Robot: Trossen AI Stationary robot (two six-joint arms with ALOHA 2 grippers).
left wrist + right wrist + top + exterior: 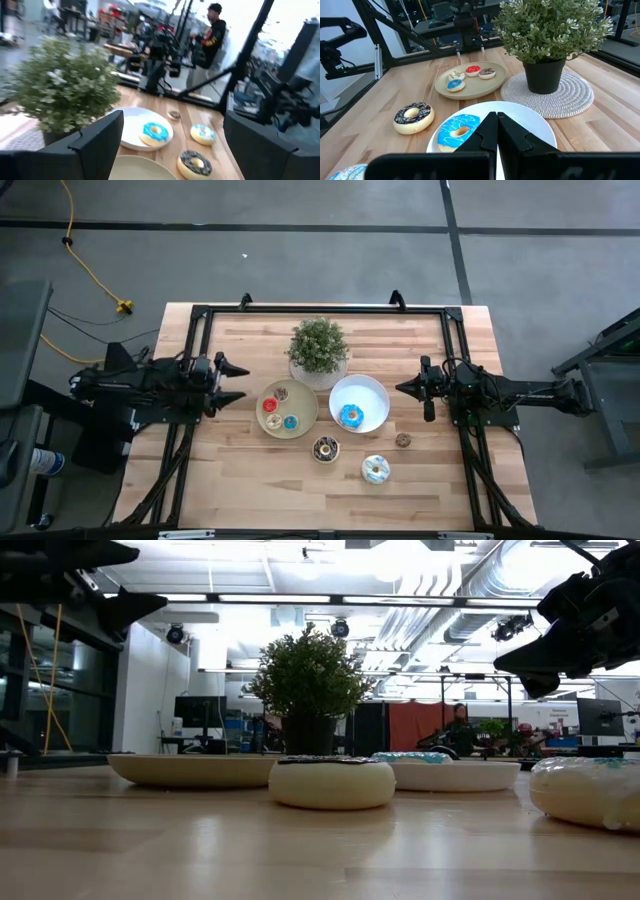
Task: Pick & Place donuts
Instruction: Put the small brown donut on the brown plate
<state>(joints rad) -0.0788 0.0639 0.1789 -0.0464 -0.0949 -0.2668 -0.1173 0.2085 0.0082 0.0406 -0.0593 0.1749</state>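
A tan plate (288, 408) holds several small donuts, among them a red one (473, 70) and a blue one (454, 85). To its right a large blue-iced donut (351, 416) lies on a white plate (372, 392). A dark chocolate donut (326, 448), a white-and-blue donut (376, 470) and a small brown donut (403, 440) lie flat on the table, nearer the front. My left gripper (245, 382) hovers open just left of the tan plate, above the table, with nothing between its fingers. My right gripper (399, 389) is shut and empty, just right of the white plate.
A potted plant (318, 350) on a round woven mat stands behind the two plates at the far middle. Black frame rails (320, 310) run along the table's far edge and sides. A person (212, 30) stands in the room beyond the table.
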